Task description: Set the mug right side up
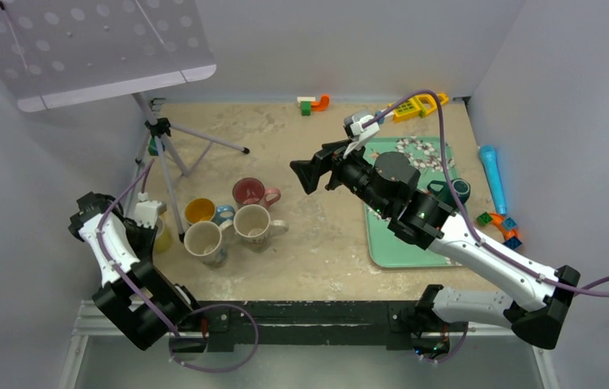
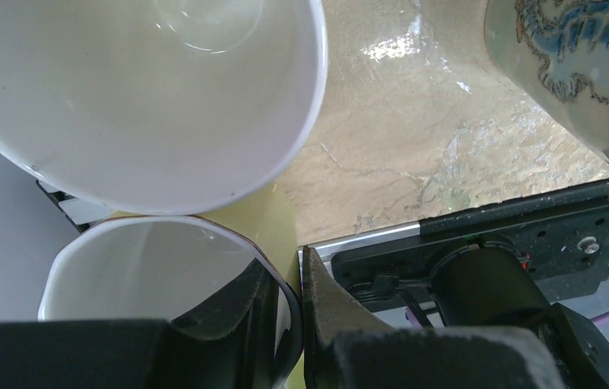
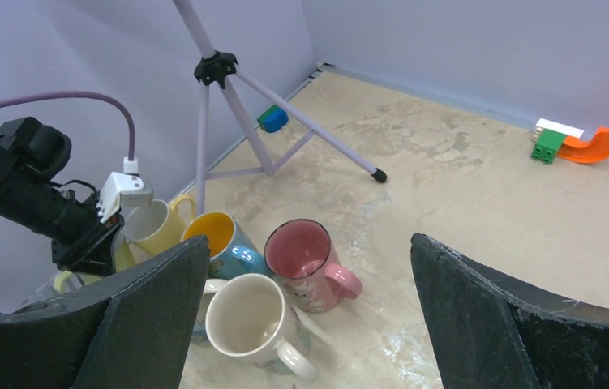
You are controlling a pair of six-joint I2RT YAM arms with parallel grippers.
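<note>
Pale yellow ceramic mug point(image 3: 148, 227), at the tan tabletop's point(image 1: 341, 243) left edge, seemed nearly upright; the left gripper point(image 2: 289, 279) pinched its rim and should set it down squarely. The right gripper point(image 3: 309, 243) hung open.

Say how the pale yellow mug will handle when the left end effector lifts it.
The pale yellow mug looks like rigid glazed ceramic, probably slippery. The left end effector pinches only its rim wall, so it may swing. A white-lined mug crowds it; expect a knock.
</note>
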